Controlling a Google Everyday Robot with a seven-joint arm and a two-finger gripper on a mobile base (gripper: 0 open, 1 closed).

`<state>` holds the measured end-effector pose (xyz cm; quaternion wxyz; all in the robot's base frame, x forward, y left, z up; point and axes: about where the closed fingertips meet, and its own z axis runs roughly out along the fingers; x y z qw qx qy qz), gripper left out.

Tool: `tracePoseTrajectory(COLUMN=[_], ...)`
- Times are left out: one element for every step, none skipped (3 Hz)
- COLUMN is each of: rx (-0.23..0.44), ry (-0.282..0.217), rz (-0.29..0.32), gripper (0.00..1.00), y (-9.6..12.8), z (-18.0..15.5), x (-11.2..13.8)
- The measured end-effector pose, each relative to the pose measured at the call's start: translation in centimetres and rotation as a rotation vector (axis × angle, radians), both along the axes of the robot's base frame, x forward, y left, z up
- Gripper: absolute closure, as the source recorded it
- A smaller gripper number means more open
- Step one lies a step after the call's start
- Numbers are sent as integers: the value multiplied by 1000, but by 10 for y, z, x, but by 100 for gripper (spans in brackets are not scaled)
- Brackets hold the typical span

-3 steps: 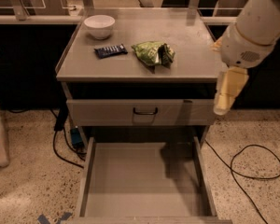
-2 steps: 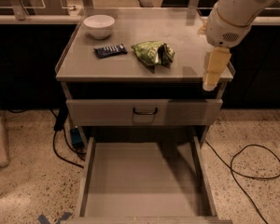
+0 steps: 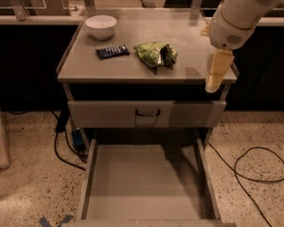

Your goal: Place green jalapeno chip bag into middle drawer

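The green jalapeno chip bag (image 3: 155,54) lies crumpled on the grey cabinet top (image 3: 132,67), right of centre. The middle drawer (image 3: 146,183) is pulled out below, wide and shallow, with nothing on its floor. My gripper (image 3: 214,82) hangs from the white arm over the cabinet's front right corner, pointing down, about a hand's width right of the bag and not touching it.
A small dark-blue wrapped bar (image 3: 112,51) lies left of the bag. A white bowl (image 3: 101,26) stands at the back left. A closed drawer front with a black handle (image 3: 147,113) sits above the open drawer. Black cables (image 3: 255,169) lie on the floor.
The arm and gripper have moved to the left, from beside the cabinet's right side toward its front right corner. The bag has not moved.
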<state>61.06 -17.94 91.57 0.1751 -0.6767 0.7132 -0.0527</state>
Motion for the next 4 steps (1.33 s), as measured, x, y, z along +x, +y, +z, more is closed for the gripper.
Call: tracePoseTrajectory(rx=[17, 55, 84, 108], ry=[-5, -43, -59, -34], rz=[4, 127, 211, 274], gripper=[0, 0, 0, 0], y=[0, 45, 81, 112], z=[-3, -8, -11, -29], x=[5, 58, 89, 106])
